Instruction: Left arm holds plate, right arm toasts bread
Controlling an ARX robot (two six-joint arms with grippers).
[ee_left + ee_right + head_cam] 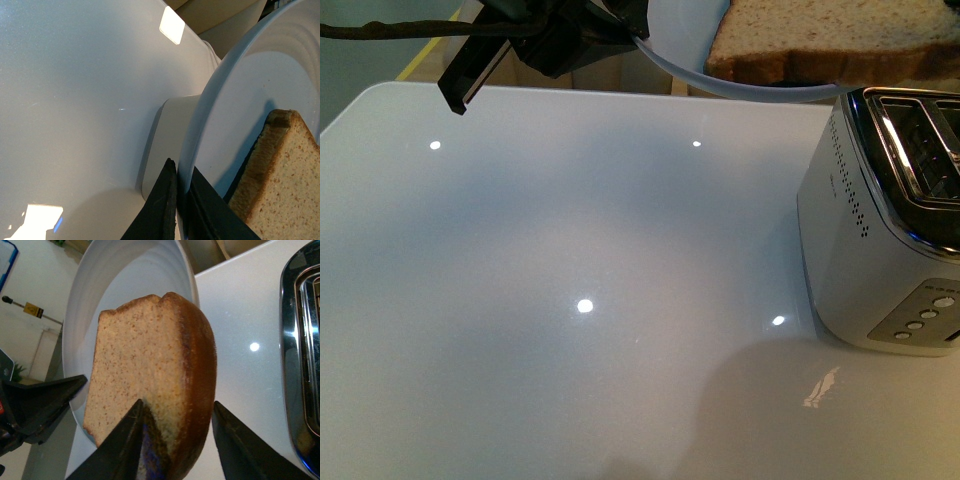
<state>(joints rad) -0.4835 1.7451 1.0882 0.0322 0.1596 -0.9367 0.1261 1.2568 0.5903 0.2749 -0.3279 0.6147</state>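
The pale blue-grey plate [720, 82] is held in the air above the table's far edge, with the bread [820, 40] lying on it. My left gripper [638, 40] is shut on the plate's rim, the rim pinched between its black fingers [165, 200]. In the left wrist view the plate [240, 85] takes up the right side of the frame with the bread [285, 180] on it. My right gripper [178, 405] is open, its jaws straddling the crust edge of the bread [145, 370] on the plate [125, 285]. One jaw lies against the slice's face, the other stands just off the crust.
A white and chrome toaster [880, 230] stands on the white table [570, 300] at the right, its slots [307, 340] facing up, just below and beside the plate. The toaster's buttons [925, 315] face the front.
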